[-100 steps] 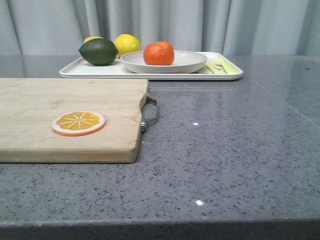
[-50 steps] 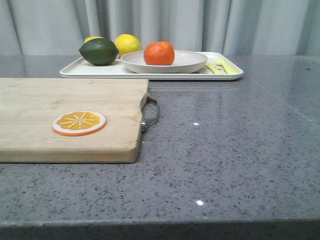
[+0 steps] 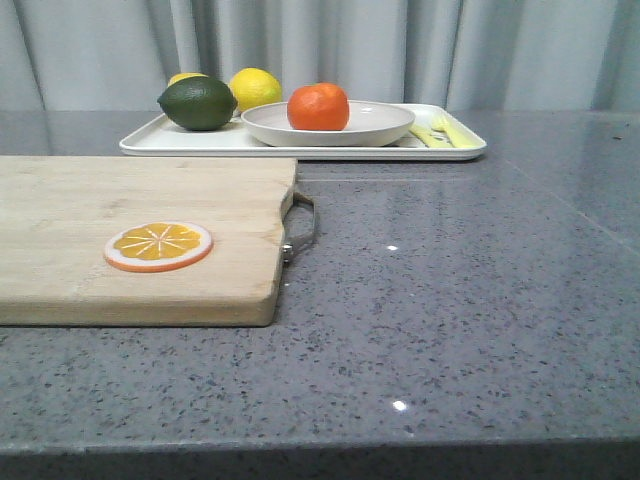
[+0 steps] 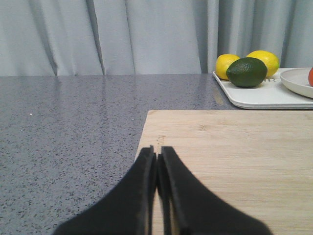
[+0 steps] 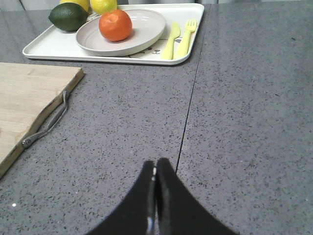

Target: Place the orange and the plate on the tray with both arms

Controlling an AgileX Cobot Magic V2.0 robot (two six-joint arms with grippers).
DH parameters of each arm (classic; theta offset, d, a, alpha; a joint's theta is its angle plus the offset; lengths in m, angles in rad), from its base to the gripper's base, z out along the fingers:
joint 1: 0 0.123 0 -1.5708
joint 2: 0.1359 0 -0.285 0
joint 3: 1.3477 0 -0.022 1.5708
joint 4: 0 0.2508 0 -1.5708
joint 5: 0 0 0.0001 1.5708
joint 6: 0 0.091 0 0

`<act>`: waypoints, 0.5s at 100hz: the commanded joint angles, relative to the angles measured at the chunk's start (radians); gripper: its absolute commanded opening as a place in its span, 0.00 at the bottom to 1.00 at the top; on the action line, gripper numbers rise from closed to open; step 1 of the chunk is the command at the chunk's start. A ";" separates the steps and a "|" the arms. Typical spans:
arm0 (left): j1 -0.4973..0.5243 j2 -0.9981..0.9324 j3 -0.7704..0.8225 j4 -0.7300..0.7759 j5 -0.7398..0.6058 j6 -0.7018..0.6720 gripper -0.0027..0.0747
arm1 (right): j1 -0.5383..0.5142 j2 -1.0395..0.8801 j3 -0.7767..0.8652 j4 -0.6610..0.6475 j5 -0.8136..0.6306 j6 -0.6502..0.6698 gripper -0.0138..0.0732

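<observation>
Orange (image 3: 318, 106) sits on the plate (image 3: 380, 125), and the plate rests on the tray (image 3: 450, 150) at the far side of the table; in the front view neither arm is in frame. A lime (image 3: 197, 103) and lemon (image 3: 255, 88) share the tray's left end, yellow cutlery (image 3: 440, 131) its right end. Judgement: both task items are delivered, so nothing needs to be held.

Left wrist view: left gripper (image 4: 157, 166) has its fingers pressed together with nothing between them. It hangs over the near corner of the cutting board (image 4: 234, 156). Tray corner with lime and plate edge lies well ahead of the fingers and off to one side, well apart from them.

Right wrist view: right gripper (image 5: 155, 183) is likewise pinched closed and empty, above the bare grey counter (image 5: 234, 122). Orange, plate and tray lie well ahead of it, beyond the board's metal handle (image 5: 46, 125). Judgement: both arms are parked clear of the tray so the stacked load is not disturbed.
</observation>
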 commanded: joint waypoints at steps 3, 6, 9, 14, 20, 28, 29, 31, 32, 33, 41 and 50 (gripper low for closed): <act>0.004 -0.031 0.023 -0.004 -0.078 -0.010 0.01 | -0.004 0.009 -0.022 0.013 -0.081 -0.009 0.08; 0.004 -0.031 0.023 -0.004 -0.078 -0.010 0.01 | -0.004 0.009 -0.015 0.013 -0.093 -0.009 0.08; 0.004 -0.031 0.023 -0.004 -0.078 -0.010 0.01 | -0.004 0.009 -0.003 0.010 -0.118 -0.009 0.08; 0.004 -0.031 0.023 -0.004 -0.078 -0.010 0.01 | -0.004 0.009 0.019 0.010 -0.160 -0.009 0.08; 0.004 -0.031 0.023 -0.004 -0.078 -0.010 0.01 | -0.004 0.009 0.061 0.009 -0.230 -0.009 0.08; 0.004 -0.031 0.023 -0.004 -0.078 -0.010 0.01 | -0.004 -0.004 0.114 -0.007 -0.313 -0.008 0.08; 0.004 -0.031 0.023 -0.004 -0.078 -0.010 0.01 | -0.004 -0.006 0.123 -0.009 -0.327 -0.008 0.08; 0.004 -0.031 0.023 -0.004 -0.078 -0.010 0.01 | -0.004 -0.012 0.132 -0.019 -0.341 -0.005 0.08; 0.004 -0.031 0.023 -0.004 -0.078 -0.010 0.01 | -0.004 -0.015 0.141 -0.023 -0.355 -0.001 0.08; 0.004 -0.031 0.023 -0.004 -0.078 -0.010 0.01 | -0.004 -0.019 0.146 -0.032 -0.361 0.001 0.08; 0.004 -0.031 0.023 -0.004 -0.078 -0.010 0.01 | -0.007 -0.042 0.194 -0.107 -0.429 0.052 0.08; 0.004 -0.031 0.023 -0.004 -0.078 -0.010 0.01 | -0.024 -0.068 0.242 -0.206 -0.480 0.128 0.08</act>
